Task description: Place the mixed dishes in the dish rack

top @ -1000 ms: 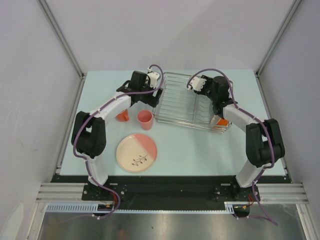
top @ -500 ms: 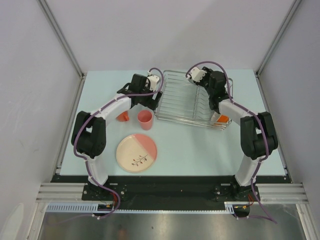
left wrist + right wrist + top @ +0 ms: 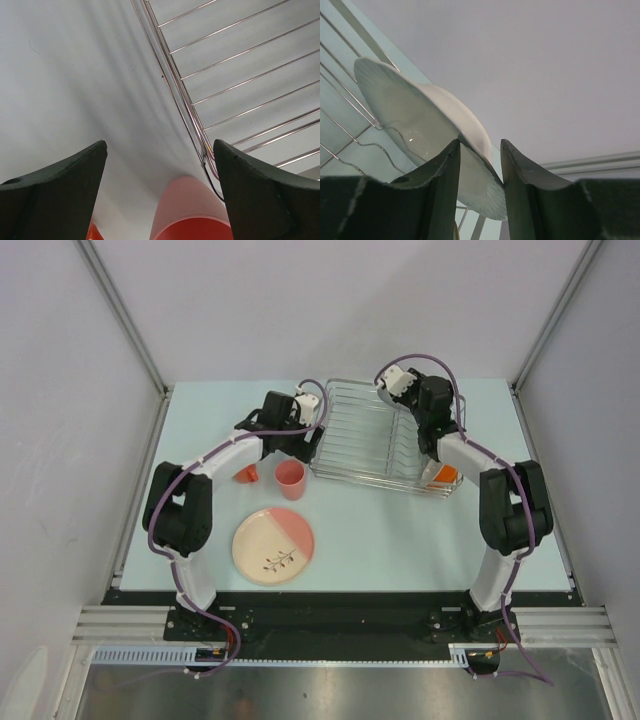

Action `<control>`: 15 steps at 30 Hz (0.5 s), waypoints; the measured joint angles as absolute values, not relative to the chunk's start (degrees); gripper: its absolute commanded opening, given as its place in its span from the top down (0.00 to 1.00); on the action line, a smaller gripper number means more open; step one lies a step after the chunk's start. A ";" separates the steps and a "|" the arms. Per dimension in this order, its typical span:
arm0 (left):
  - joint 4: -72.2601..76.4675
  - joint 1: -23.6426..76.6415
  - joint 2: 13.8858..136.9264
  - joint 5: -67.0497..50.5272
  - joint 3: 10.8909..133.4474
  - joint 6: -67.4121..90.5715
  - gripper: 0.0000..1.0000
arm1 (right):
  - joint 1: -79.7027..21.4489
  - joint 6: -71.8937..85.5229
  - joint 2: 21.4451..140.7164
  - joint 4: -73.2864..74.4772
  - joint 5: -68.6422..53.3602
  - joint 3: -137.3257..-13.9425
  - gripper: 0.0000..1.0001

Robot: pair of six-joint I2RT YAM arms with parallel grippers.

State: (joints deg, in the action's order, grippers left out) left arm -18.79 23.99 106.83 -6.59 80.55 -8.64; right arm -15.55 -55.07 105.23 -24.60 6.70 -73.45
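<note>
The silver wire dish rack (image 3: 360, 440) stands at the back centre of the table. My right gripper (image 3: 412, 425) reaches over its right part. In the right wrist view its fingers (image 3: 445, 180) are shut on the rim of the white plate (image 3: 415, 120), which stands tilted against the rack's tines. My left gripper (image 3: 300, 430) is open and empty, at the rack's left edge, just above the small pink cup (image 3: 290, 479). The cup also shows in the left wrist view (image 3: 192, 207) between the fingers. The orange mug (image 3: 246, 473) stands left of the cup. The cream-and-pink plate (image 3: 272, 546) lies flat near the front.
An orange object (image 3: 446, 477) sits at the rack's near right corner under my right forearm. The rack's rim (image 3: 182, 95) runs close by my left gripper's right finger. Grey walls and metal posts enclose the table.
My right gripper has moved toward the back of the rack, and the rack has shifted a little with it. My left arm has barely moved.
</note>
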 measured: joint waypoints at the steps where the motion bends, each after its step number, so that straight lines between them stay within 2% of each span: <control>1: -18.44 23.99 106.80 -6.59 80.42 -8.64 0.07 | -15.35 -54.61 105.58 -24.25 6.85 -74.41 0.57; 15: -17.34 23.99 105.32 -6.22 79.44 -9.08 0.08 | -15.25 -51.18 108.66 -24.36 8.29 -78.15 0.52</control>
State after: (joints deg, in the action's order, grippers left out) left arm -17.34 23.99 105.32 -6.22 79.44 -9.08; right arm -15.25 -51.18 108.66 -24.36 8.29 -78.15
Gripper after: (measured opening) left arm 0.926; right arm 0.454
